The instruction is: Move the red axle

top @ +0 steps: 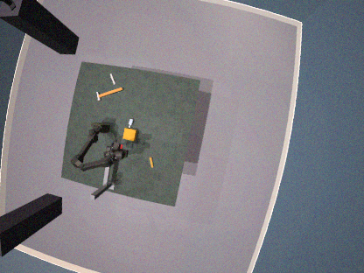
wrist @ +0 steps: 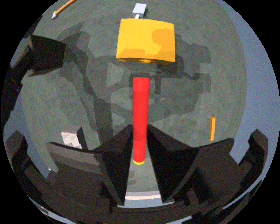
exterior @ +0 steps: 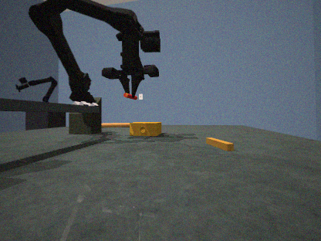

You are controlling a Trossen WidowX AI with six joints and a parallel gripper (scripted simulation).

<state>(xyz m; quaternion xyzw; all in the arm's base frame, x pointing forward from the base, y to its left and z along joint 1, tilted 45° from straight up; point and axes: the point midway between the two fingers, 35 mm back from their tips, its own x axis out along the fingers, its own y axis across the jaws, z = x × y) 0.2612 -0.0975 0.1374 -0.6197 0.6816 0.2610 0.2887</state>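
Beam (top: 129, 135) (exterior: 151, 130) (wrist: 146, 40): one, yellow, with a round hole in its side; on the green mat (top: 144, 99) (exterior: 174, 180) (wrist: 195, 30).
Axle (top: 121, 146) (exterior: 130, 96) (wrist: 140, 117): one, red, yellow at one end; out of the beam, raised above the mat. In the wrist view its far end points at the beam, apart from it.
Gripper (top: 119, 151) (exterior: 131, 95) (wrist: 139, 128): clenched on the axle.
V-blocks (exterior: 86, 103) (wrist: 71, 138): white, notched, on the dark bracket (exterior: 42, 106).
Silver piece (top: 130, 122) (wrist: 139, 9): just beside the beam, on the side away from the axle.
Hammer (top: 110, 93) (exterior: 116, 125) (wrist: 65, 7): orange handle, pale head; well apart.
White stick (top: 112, 79): near the hammer.
Orange bar (top: 151, 162) (exterior: 220, 144) (wrist: 212, 129): flat on the mat, apart from the beam.
Arm (top: 87, 145) (exterior: 98, 13): black, elbow raised, forearm sloping down to an upright wrist, fingers downward.
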